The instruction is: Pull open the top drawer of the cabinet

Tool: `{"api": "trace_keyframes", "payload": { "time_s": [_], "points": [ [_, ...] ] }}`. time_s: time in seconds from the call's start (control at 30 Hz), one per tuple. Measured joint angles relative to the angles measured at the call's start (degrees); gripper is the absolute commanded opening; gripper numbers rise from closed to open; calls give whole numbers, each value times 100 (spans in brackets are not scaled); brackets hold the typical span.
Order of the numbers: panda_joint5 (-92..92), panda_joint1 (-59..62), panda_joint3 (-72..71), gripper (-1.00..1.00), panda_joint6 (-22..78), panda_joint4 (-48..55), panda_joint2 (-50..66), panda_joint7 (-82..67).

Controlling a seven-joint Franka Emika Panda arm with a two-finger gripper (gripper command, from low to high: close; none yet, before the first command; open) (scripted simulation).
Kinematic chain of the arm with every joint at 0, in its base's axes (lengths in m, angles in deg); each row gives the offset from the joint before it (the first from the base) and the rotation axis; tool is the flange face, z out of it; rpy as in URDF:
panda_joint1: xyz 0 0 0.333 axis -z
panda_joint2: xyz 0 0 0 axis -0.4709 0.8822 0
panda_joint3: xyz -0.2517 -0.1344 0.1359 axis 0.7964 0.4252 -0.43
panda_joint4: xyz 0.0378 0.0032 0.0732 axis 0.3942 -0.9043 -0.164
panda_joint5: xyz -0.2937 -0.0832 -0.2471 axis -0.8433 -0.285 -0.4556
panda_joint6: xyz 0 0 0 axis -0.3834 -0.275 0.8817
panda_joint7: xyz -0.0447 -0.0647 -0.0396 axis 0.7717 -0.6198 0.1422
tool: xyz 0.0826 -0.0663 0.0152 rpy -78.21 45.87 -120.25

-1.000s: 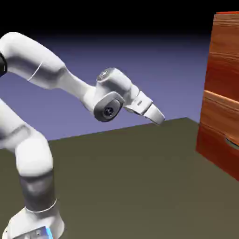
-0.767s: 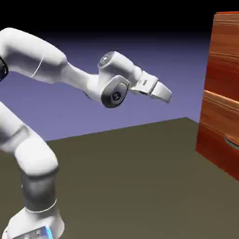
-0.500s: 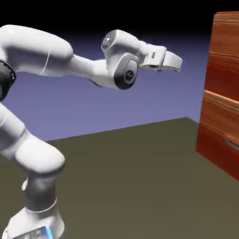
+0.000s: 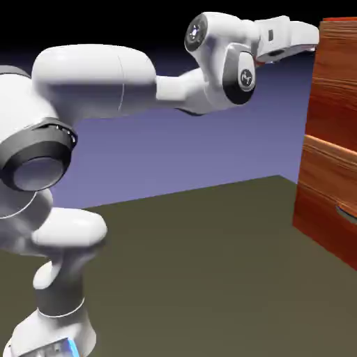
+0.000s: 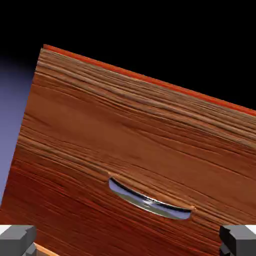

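Facing the glossy reddish-brown wood-grain top drawer at the tall cabinet's upper edge, the white two-finger claw stands spread wide, empty, just before its curved grey metal handle.

The arm reaches high and roughly level, end effector spread wide open.

likely simulation: plain backdrop

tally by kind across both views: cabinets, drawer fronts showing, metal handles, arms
cabinet: 1
drawer fronts: 2, top drawer and lower drawer
metal handles: 2, top handle, lower handle
arm: 1, gripper
Total: 6
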Motion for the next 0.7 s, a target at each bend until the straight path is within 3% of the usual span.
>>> {"api": "trace_keyframes", "payload": {
  "time_s": [0.7],
  "points": [
    [-3521,-4361,4079,0,-126,3113,-306,177]
  ]
}}
